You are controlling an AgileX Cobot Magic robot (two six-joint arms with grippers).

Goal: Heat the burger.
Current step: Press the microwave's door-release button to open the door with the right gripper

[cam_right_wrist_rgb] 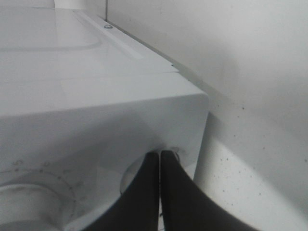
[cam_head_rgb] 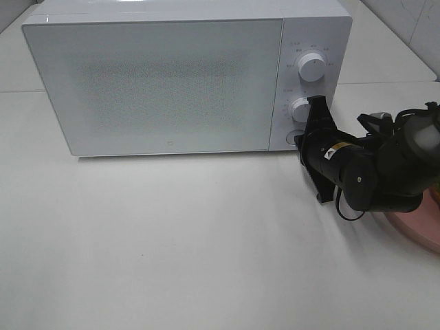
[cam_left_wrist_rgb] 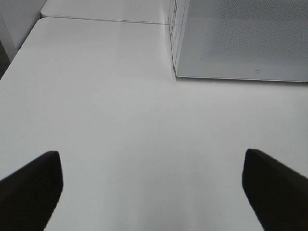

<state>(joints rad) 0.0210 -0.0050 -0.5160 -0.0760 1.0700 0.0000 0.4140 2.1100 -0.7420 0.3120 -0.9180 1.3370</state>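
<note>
Because the microwave [cam_head_rgb: 172, 82] is shut, I press its button [cam_head_rgb: 294, 135] with right jaws closed, empty. Left jaws stand wide.

Small round burger: only a bit made out, at right edge of high view. High view shows only a sliver of flat round pink plate [cam_head_rgb: 416, 234], low to right of white box-shaped microwave oven [cam_head_rgb: 172, 82], forward of its dial-side front corner. Rest of plate partly behind black jointed right arm [cam_head_rgb: 364, 175], partly cut off by right picture edge, only an edge of burger's coloured layers showing. Pose, state and exact spot on plate impossible to tell. Wrist views: microwave walls and white tabletop only, no part of burger in frame.
</note>
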